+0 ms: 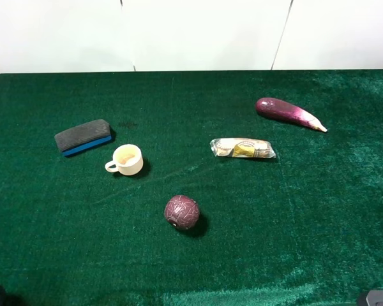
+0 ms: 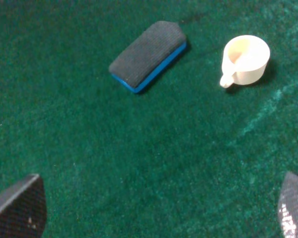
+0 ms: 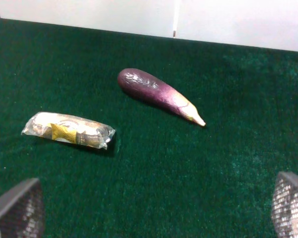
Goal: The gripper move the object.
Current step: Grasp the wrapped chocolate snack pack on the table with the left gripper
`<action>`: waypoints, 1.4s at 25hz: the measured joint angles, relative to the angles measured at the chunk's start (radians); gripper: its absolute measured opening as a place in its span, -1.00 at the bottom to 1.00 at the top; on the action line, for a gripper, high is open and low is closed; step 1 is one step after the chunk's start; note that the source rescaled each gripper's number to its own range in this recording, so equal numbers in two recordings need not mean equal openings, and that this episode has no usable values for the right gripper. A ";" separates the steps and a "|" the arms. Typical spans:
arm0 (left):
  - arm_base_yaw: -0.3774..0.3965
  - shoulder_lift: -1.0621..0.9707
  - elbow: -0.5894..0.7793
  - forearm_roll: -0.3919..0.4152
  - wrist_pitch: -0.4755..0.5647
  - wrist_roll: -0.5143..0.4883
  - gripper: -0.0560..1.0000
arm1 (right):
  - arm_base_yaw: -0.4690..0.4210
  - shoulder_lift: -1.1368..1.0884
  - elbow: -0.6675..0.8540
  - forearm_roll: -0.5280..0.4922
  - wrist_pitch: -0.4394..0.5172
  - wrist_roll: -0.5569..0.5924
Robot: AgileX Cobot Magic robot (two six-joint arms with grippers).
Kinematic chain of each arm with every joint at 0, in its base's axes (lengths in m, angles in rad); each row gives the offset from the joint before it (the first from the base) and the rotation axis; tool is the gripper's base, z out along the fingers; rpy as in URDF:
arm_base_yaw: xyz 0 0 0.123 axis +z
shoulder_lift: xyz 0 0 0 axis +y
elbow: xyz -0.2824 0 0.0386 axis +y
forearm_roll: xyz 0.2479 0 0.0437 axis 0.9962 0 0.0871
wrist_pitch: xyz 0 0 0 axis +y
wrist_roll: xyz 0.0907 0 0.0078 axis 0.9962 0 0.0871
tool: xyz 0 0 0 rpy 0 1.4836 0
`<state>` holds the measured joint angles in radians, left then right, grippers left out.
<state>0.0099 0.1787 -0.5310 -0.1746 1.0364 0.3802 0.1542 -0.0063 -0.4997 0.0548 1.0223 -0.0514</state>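
Overhead, the packet (image 1: 242, 148) is lying on the green cloth (image 1: 306, 242) at two o'clock from the maroon ball (image 1: 182, 211), with the eggplant (image 1: 287, 113) at one o'clock from it. The cup (image 1: 127, 159) and eraser (image 1: 83, 136) are sitting close together at ten o'clock. Through my left wrist camera, my left pincer (image 2: 154, 208) is hanging spread wide, holding nothing, near the eraser and cup. Through my right wrist camera, my right pincer (image 3: 154, 208) is likewise gaping empty, apart from the packet and eggplant.
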 joint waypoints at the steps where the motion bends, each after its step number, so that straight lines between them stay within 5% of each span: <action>1: 0.000 0.032 -0.004 -0.010 -0.009 0.013 0.84 | 0.000 0.000 0.000 0.000 0.000 0.000; 9: -0.092 0.286 -0.020 -0.054 -0.176 0.113 0.84 | 0.000 0.000 0.000 0.000 0.000 0.000; 16: -0.319 0.644 -0.133 -0.036 -0.317 0.122 0.84 | 0.000 0.000 0.000 0.000 0.000 0.000; 24: -0.504 1.050 -0.403 -0.010 -0.334 0.134 0.84 | 0.000 0.000 0.000 0.000 0.000 0.000; 35: -0.658 1.466 -0.804 -0.007 -0.222 0.251 0.84 | 0.000 0.000 0.000 0.000 0.000 0.000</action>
<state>-0.6485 1.6445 -1.3347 -0.1820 0.8145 0.6307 0.1542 -0.0063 -0.4997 0.0548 1.0223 -0.0514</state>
